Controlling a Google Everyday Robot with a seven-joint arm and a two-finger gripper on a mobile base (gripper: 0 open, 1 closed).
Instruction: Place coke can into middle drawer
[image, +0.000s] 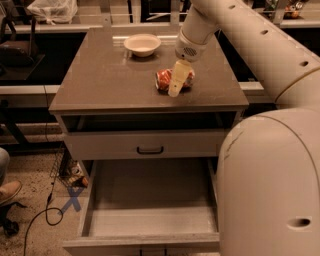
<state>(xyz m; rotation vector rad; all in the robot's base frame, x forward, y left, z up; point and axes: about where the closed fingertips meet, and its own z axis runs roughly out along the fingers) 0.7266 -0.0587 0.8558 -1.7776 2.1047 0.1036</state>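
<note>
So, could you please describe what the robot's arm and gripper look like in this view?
The arm is a thick, smooth cream-white tube of rounded segments, with small dark round holes along its shell and a dotted grille patch at the wrist. The gripper, poised at the coke can on the cabinet top, is a paler, yellowish tapering piece. No loose cables show.

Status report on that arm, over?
Hand at can on cabinet top. Drawer open below. Bowl behind, apart from both.

The gripper (176, 88) hangs at the can (162, 79) lying on the surface (100, 85) near the bowl (142, 44); the drawer (150, 197) below stands open.
</note>
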